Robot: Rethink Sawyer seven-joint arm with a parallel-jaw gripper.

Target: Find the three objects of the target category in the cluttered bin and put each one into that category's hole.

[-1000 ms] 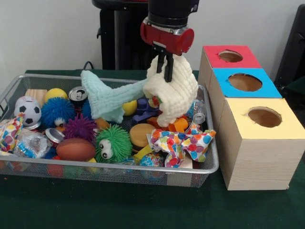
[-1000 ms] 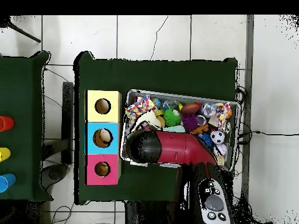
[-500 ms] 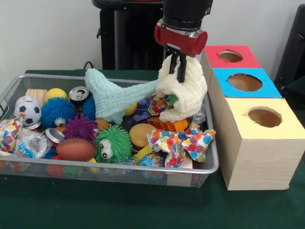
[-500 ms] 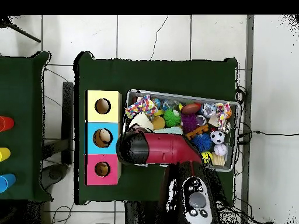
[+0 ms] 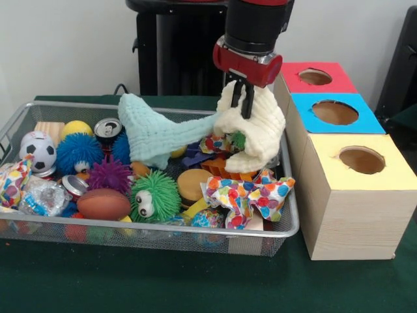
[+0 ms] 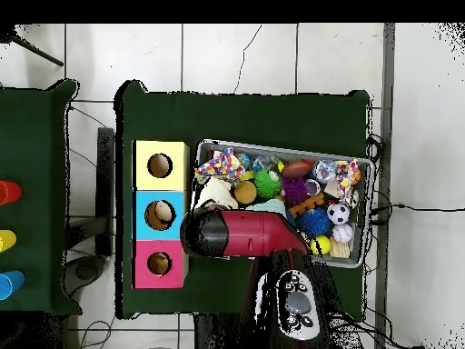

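My gripper (image 5: pixel 245 104) is shut on a cream knitted cloth (image 5: pixel 255 130), which hangs lifted over the right end of the wire bin (image 5: pixel 163 235). A mint-green cloth (image 5: pixel 153 134) trails from it to the left, stretched over the toys. A polka-dot cloth (image 5: pixel 247 195) lies below at the bin's front right. To the right stands the wooden box with a red-topped hole (image 5: pixel 315 77), a blue-topped hole (image 5: pixel 335 112) and a yellow-topped hole (image 5: pixel 361 160). In the overhead view the arm (image 6: pixel 241 234) hides the gripper; only a bit of cream cloth (image 6: pixel 216 191) shows.
The bin holds a soccer ball (image 5: pixel 37 149), blue (image 5: pixel 78 153), purple (image 5: pixel 109 175) and green (image 5: pixel 155 195) fuzzy balls, a brown football (image 5: pixel 103 204), cans (image 5: pixel 107 129) and another polka-dot cloth (image 5: pixel 13 182). The box wall stands close beside the hanging cloth.
The gripper has carried the cream cloth rightward and slightly down, toward the box. The mint-green cloth has been dragged along and stretched further.
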